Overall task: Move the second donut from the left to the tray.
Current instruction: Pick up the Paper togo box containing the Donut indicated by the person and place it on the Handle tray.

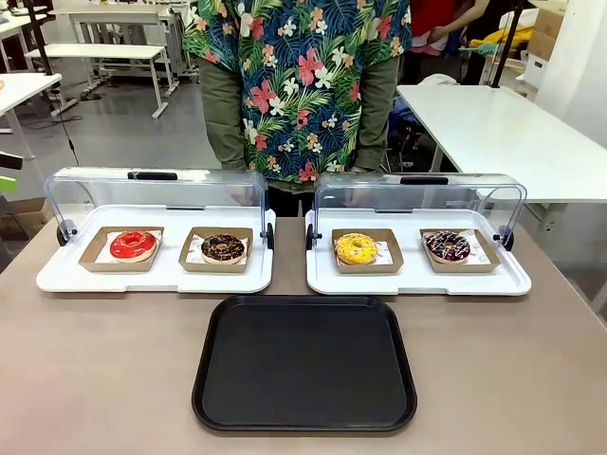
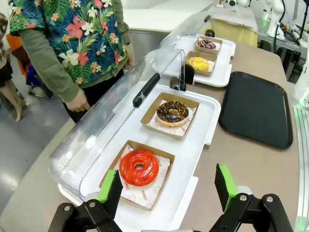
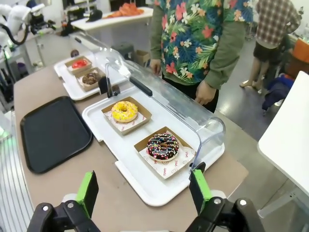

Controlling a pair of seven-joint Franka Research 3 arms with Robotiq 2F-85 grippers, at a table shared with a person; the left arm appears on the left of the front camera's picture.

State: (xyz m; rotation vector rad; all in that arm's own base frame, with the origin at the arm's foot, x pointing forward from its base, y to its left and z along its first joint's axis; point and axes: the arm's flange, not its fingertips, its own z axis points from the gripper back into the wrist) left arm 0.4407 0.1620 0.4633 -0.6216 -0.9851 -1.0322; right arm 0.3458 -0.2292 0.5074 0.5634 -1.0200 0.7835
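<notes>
Right now the left end effector (image 2: pixel 167 189) hangs above the near end of the left white tray (image 1: pixel 57 277). Its green-padded fingers (image 2: pixel 110 186) are spread wide and grip nothing. That white tray has its clear lid (image 1: pixel 156 194) tipped up toward the person (image 1: pixel 299 76), and the red-glazed donut (image 1: pixel 133 245) lies in a cardboard holder at its left. Just beside it to the right sits the second donut from the left (image 1: pixel 223 247), chocolate-brown with light speckles, resting untouched in its own square brown holder (image 1: pixel 188 265). The black tray (image 1: pixel 304 365) lies flat on the desk (image 1: pixel 95 379) in the middle, nearer the robot than both white trays and apart from them. Farther right, the second white tray (image 1: pixel 512 282), its lid also raised, holds a yellow donut (image 1: pixel 356 248) and a dark donut with colourful sprinkles (image 1: pixel 447 246), each in a holder. The right end effector (image 3: pixel 144 191) hovers by the end of that tray, its jaws wide apart and empty.
</notes>
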